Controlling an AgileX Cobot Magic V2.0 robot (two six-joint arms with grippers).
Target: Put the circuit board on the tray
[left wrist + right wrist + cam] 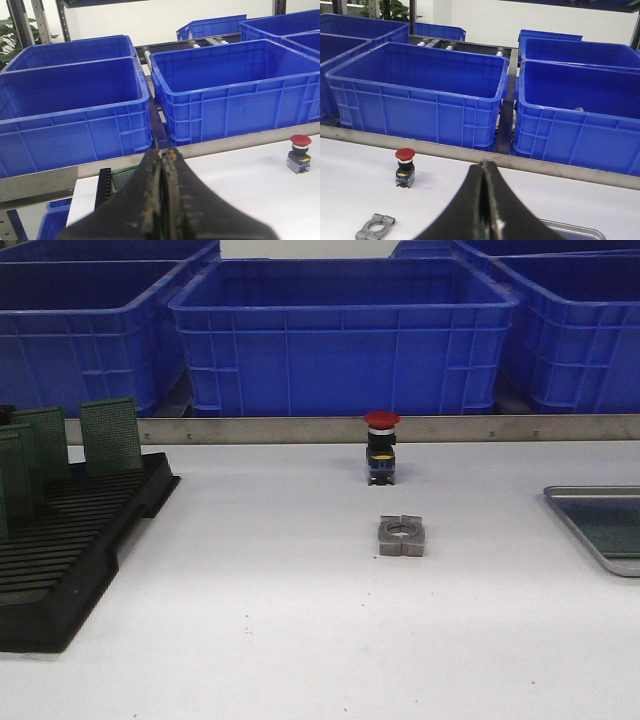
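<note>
Here, no brand or readable writing shows anywhere. On the white surface (260, 620), green perforated circuit boards (110, 435) stand upright in a black slotted rack (60, 540) at the left edge. The shallow silver-grey metal tray (600, 525), rounded at its corner with a raised rim, lies at the far right. Between them sit a red-capped push button (381, 448) and a grey metal clamp ring (402, 536). Glossy blue plastic bins (345, 335) line the back. The left pincer (162, 200) and right pincer (484, 205) each have black fingers pressed together, holding nothing.
</note>
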